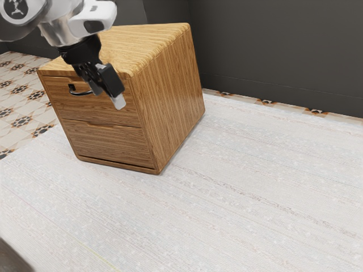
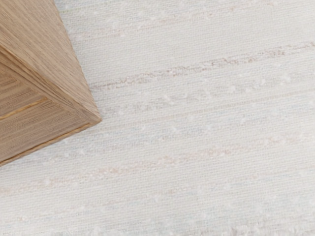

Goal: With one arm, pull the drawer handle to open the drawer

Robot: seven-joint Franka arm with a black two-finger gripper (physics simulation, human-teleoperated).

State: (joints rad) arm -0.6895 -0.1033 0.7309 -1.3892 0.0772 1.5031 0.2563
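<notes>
— Where are we?
— Our pincer (image 1: 108,97) hangs at the top drawer (image 1: 62,106), fingers apart. The black handle (image 1: 79,92) sits just beside it, toward the exterior view's left, unclamped.
— Why there?
— We judge it's to hook the handle. The drawer looks flush in the wooden cabinet (image 1: 167,96).

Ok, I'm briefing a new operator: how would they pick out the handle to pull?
Find the wooden cabinet on the pale carpet. Its front has two drawer panels; the handle is the thin dark bar on the upper one, beside the black gripper. The lower panel shows no handle.
</notes>
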